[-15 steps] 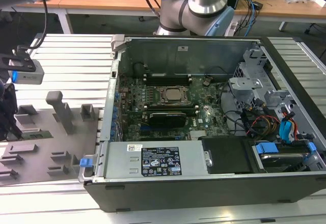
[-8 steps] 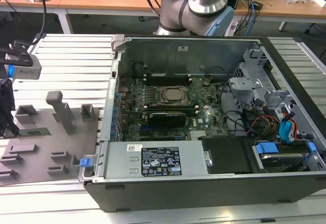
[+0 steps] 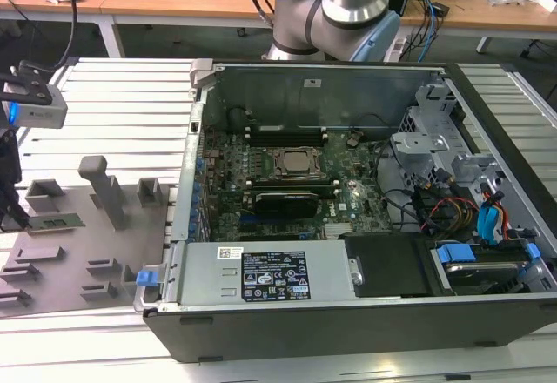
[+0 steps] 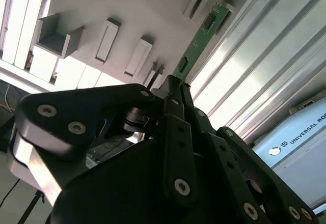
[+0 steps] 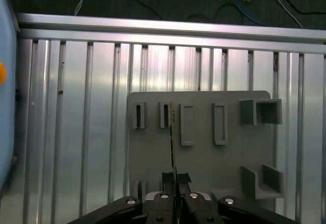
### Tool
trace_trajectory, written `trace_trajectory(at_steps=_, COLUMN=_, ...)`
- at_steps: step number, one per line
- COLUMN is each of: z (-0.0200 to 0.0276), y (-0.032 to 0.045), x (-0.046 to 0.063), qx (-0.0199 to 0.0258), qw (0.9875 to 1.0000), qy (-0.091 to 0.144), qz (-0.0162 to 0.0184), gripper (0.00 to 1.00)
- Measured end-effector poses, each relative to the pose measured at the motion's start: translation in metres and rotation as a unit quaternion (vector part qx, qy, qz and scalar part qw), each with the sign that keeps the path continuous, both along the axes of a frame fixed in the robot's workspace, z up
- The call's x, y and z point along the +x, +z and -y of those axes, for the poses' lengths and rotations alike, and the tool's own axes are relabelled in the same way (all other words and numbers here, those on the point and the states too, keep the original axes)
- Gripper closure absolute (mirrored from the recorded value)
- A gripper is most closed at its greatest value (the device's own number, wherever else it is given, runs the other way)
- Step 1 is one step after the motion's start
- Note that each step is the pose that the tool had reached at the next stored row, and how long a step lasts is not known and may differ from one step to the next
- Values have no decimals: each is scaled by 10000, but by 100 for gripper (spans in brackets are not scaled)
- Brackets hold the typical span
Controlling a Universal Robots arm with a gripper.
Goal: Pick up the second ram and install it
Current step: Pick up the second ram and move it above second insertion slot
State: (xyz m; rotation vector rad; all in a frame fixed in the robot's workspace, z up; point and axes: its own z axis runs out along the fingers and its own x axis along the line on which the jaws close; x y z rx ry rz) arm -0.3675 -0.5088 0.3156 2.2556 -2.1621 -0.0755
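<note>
One gripper (image 3: 12, 211) hangs at the far left edge of the exterior view, over the gray tray (image 3: 70, 257). It is clenched on the ram (image 3: 57, 224). In both wrist views we see its fingertips (image 4: 174, 94) pressed flat against the two faces of the green stick's near end, with no gap.

From that grip the ram runs straight out along the line of the fingers. Its long axis points toward the exterior view's right and lies roughly level above the tray. In the first wrist view the ram (image 5: 173, 142) shows edge-on, so it stands on its narrow edge between the fingers. We cannot tell whether its far end has cleared the tray's holders.

Further right, well apart from the gripper, the open case (image 3: 348, 331) fills the middle of the exterior view. Its black slots (image 3: 283, 131) lie just beside the socket (image 3: 296, 161), and they too run left to right in that view. We judge the pick-up made or nearly made, and the install not yet done.
</note>
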Motion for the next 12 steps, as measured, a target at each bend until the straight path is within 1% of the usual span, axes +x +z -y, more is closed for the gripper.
trace_trajectory(at_steps=2, z=-2, y=38, x=0, qx=0, qw=10000, qy=0, qz=0, gripper=87)
trace_trajectory(at_steps=4, z=-5, y=181, x=0, qx=0, qw=10000, qy=0, qz=0, gripper=87)
trace_trajectory(at_steps=5, z=-5, y=219, x=0, qx=0, qw=10000, qy=0, qz=0, gripper=87)
trace_trajectory(at_steps=8, z=-7, y=292, x=0, qx=0, qw=10000, qy=0, qz=0, gripper=87)
trace_trajectory(at_steps=12, z=-11, y=366, x=0, qx=1, qw=10000, qy=0, qz=0, gripper=87)
